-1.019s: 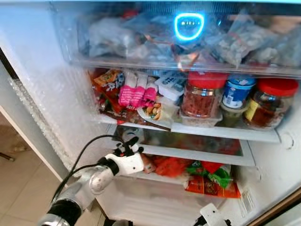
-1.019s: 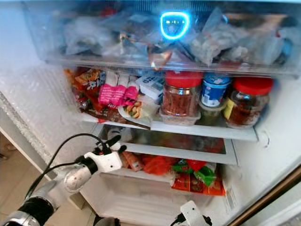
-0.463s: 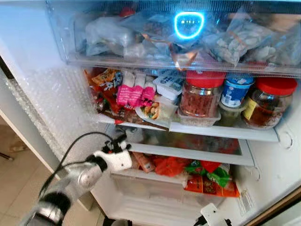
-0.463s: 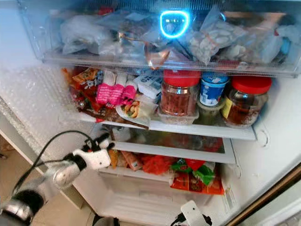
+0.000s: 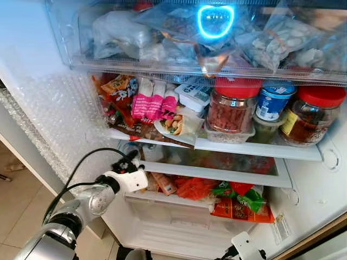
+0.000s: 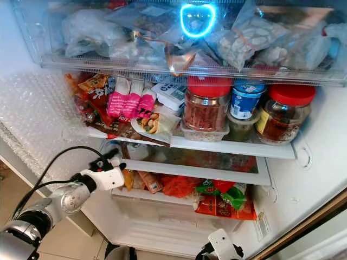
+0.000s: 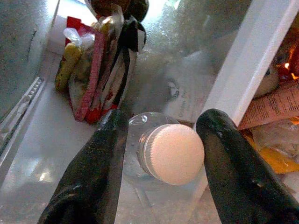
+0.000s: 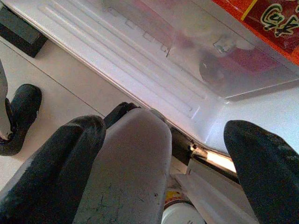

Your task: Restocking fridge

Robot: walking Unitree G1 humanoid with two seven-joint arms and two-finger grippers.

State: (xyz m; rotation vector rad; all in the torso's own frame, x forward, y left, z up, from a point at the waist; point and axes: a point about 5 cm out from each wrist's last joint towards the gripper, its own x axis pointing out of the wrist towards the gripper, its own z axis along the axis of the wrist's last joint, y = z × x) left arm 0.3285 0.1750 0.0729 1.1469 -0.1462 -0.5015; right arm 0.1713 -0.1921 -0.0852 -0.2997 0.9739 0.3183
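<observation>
Reaching into the open fridge point(image 5: 49, 108) at the left end of the lower glass shelf point(image 5: 217, 176): left gripper point(image 7: 161, 149), jaws apart, either side of a clear bottle point(image 7: 145, 154) with a white ribbed cap point(image 7: 174, 153), which lies on that shelf (contact with the fingers point(image 7: 96, 172) cannot be told). Beside it, packets point(image 7: 100, 70). Above, red-lidded jars point(image 5: 233, 108), a blue-labelled tub point(image 5: 274, 103) with unreadable print, pink pouches point(image 5: 154, 103). Low by the drawer point(image 8: 196, 42): right gripper point(image 8: 168, 158), jaws apart, empty. On an orange packet point(image 5: 241, 211), writing too blurred to read.
</observation>
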